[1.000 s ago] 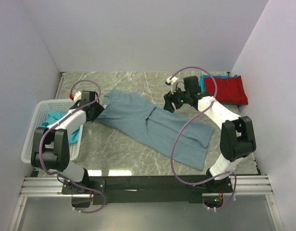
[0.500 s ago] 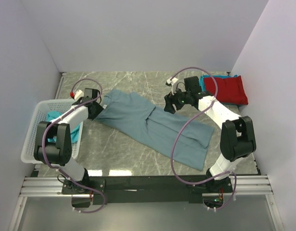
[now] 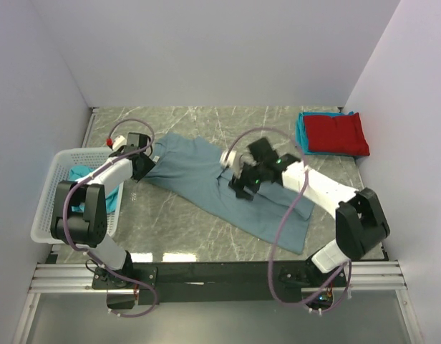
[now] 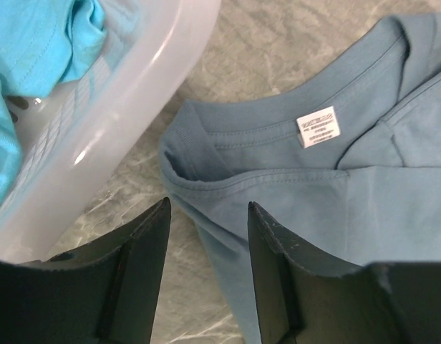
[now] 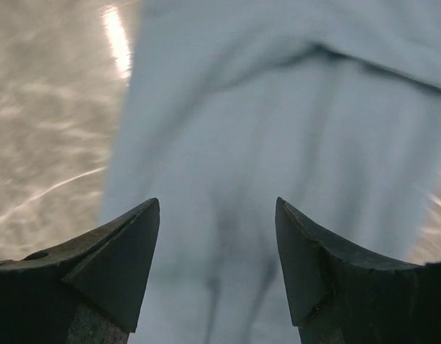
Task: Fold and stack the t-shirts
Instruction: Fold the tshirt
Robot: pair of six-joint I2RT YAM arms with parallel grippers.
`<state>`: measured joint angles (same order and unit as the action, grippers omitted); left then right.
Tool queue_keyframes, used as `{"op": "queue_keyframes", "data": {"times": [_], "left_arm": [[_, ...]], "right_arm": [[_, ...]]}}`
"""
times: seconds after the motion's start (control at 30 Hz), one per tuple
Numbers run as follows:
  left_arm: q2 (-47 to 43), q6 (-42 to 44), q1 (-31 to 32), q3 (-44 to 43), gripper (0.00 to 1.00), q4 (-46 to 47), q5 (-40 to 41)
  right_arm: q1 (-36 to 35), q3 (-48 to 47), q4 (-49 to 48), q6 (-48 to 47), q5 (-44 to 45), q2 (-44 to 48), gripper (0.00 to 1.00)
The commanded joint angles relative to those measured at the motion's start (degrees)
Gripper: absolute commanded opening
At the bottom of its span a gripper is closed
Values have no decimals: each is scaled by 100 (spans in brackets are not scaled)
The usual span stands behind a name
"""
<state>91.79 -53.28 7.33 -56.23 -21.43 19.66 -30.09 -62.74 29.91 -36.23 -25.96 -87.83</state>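
The slate blue tee [image 3: 206, 179] is lying spread diagonally across the table [image 3: 177, 229], collar end toward the basket [image 3: 43, 215] and hem toward the near right. It's laid flat, prob. so the folding can start. The left end effector [image 4: 208, 208] is hovering over the collar/shoulder corner w/ fingers spread and nothing pinched, likely lining up on that corner. The right end effector [image 5: 217, 204] is hanging over the tee's middle, fingers also spread wide, gripping nothing. The red tee [image 3: 336, 133] is sitting folded on a teal tee [image 3: 301, 129] at the far right corner, i.e. the stack being built. A second teal tee [image 3: 81, 175] is waiting in the basket.

Top cam is giving the whole layout. Left wrist cam is showing the collar label [image 4: 317, 127] & the doubled-over shoulder edge, which top cam isn't resolving. Right wrist cam is coming out blurred, so can't tell whether its fingertips are touching cloth.
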Motion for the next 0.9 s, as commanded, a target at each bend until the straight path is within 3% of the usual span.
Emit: {"op": "queue_keyframes", "data": {"times": [0.0, 0.07, 0.1, 0.17, 0.2, 0.4, 0.6, 0.87], "left_arm": [[120, -34, 14, -90, 53, -274, 292], [146, -34, 14, -116, 49, -265, 380], [207, -25, 14, -125, 39, -274, 407], [304, -7, 14, -204, 32, -291, 433], [418, 1, 14, -239, 22, -300, 442], [341, 45, -4, -275, 1, -327, 801], [-205, 54, -21, -169, 0, -309, 1171], [-56, 19, -188, -240, 0, -318, 1339]], "right_arm": [[-776, 410, 33, -253, 827, 407, 72], [-998, 525, -64, -210, 1065, 469, 72], [-1165, 622, -99, -201, 1275, 460, 72], [-1341, 719, -230, -165, 1496, 390, 71], [-1394, 780, -249, -157, 1558, 364, 71], [-2080, 965, -424, -78, 2033, 118, 70], [-2458, 904, -407, 54, 2182, -146, 67], [-2616, 834, -302, 160, 2165, -305, 65]]}}
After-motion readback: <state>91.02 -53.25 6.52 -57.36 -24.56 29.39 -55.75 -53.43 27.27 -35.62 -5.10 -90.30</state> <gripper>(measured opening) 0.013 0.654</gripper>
